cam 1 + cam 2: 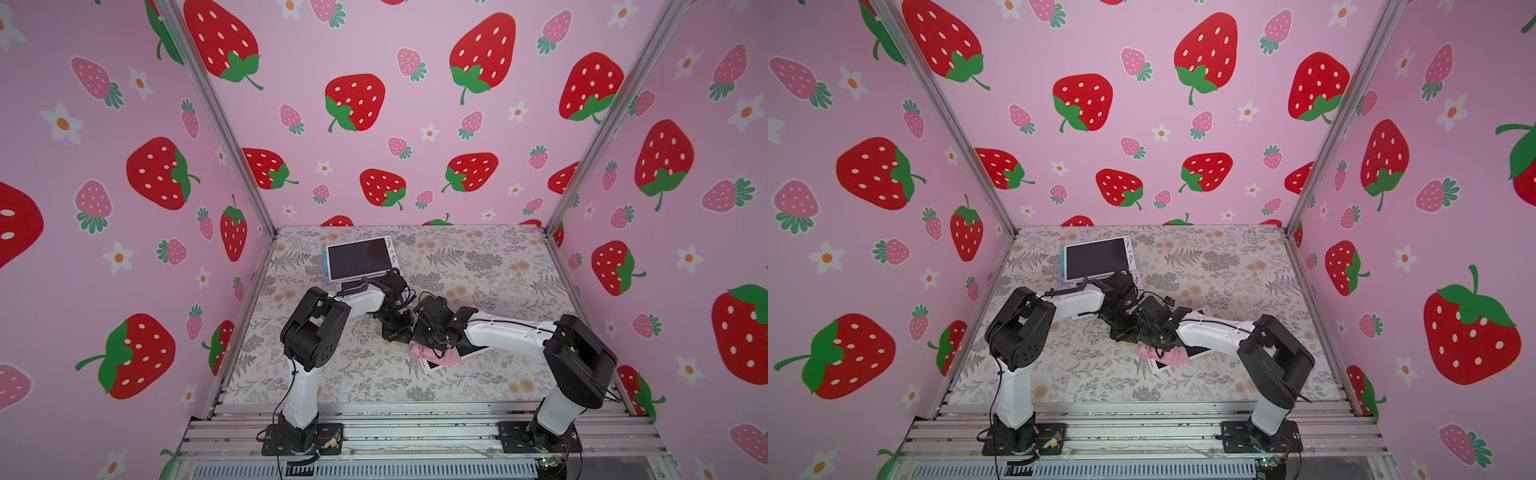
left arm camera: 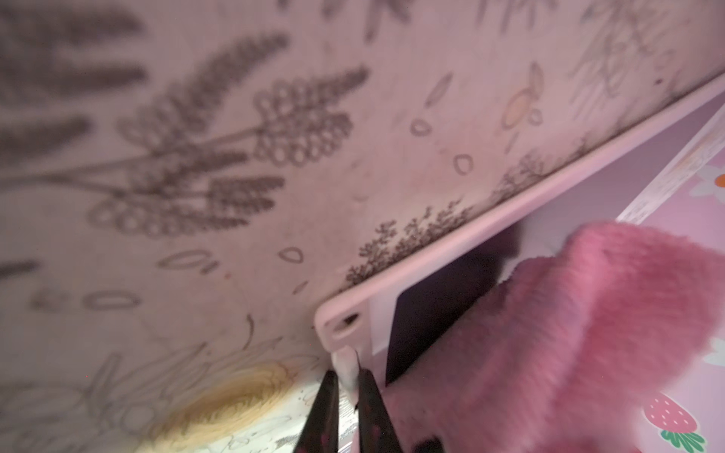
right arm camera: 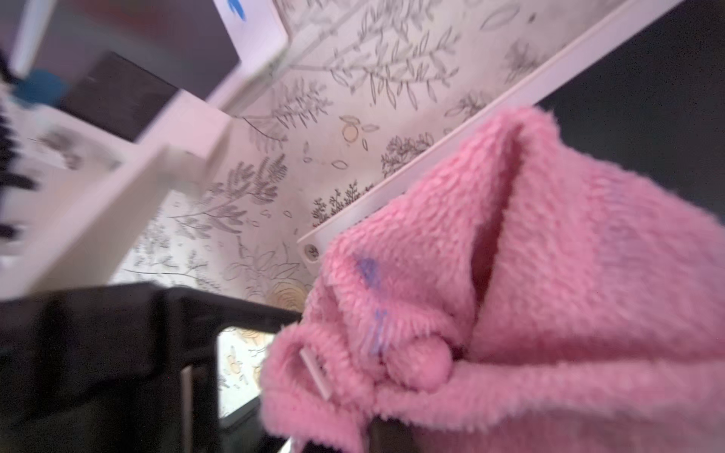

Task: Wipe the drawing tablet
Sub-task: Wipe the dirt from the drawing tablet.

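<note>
The drawing tablet (image 1: 469, 351) (image 1: 1196, 352), white-framed with a dark screen, lies on the floral table near the front centre, mostly under my right arm. A fluffy pink cloth (image 1: 434, 354) (image 1: 1167, 355) rests on its left end. My right gripper (image 1: 432, 341) is shut on that cloth (image 3: 510, 274), which hides its fingers. In the left wrist view my left gripper (image 2: 347, 372) is shut on the edge of the tablet's white frame (image 2: 431, 247) by its corner, the cloth (image 2: 569, 333) right beside it.
Another white-framed dark-screened tablet (image 1: 359, 259) (image 1: 1096, 259) lies at the back left of the table, just beyond my left forearm. Both wrists crowd together at the table's centre. Strawberry-patterned walls enclose three sides; a metal rail (image 1: 415, 419) runs along the front.
</note>
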